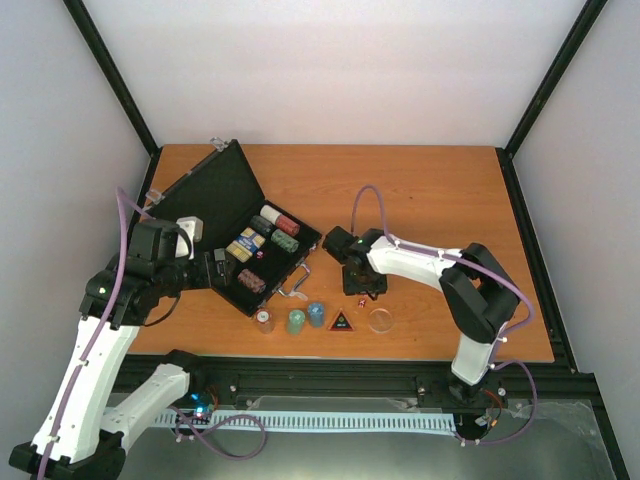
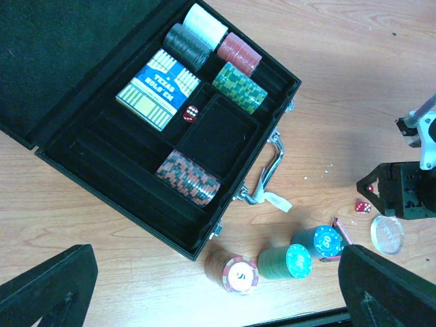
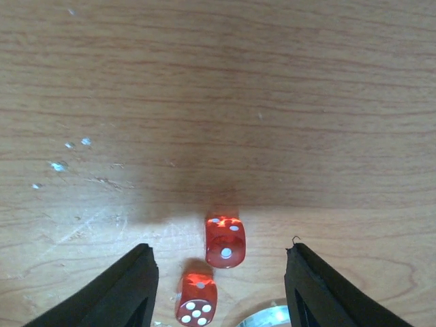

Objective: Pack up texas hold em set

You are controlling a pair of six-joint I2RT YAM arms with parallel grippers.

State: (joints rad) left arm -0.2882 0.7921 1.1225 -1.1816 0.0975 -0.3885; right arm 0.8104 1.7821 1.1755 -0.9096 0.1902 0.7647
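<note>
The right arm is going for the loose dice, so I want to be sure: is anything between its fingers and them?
Nothing visible. The two red dice lie on bare table between the fingers of the open right gripper, untouched. The clear disc shows only at the view's lower edge, beside the lower die.

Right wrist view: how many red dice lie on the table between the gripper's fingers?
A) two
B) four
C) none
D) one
A: one red die and a second die lie on the table between the open fingers of the right gripper.
</note>
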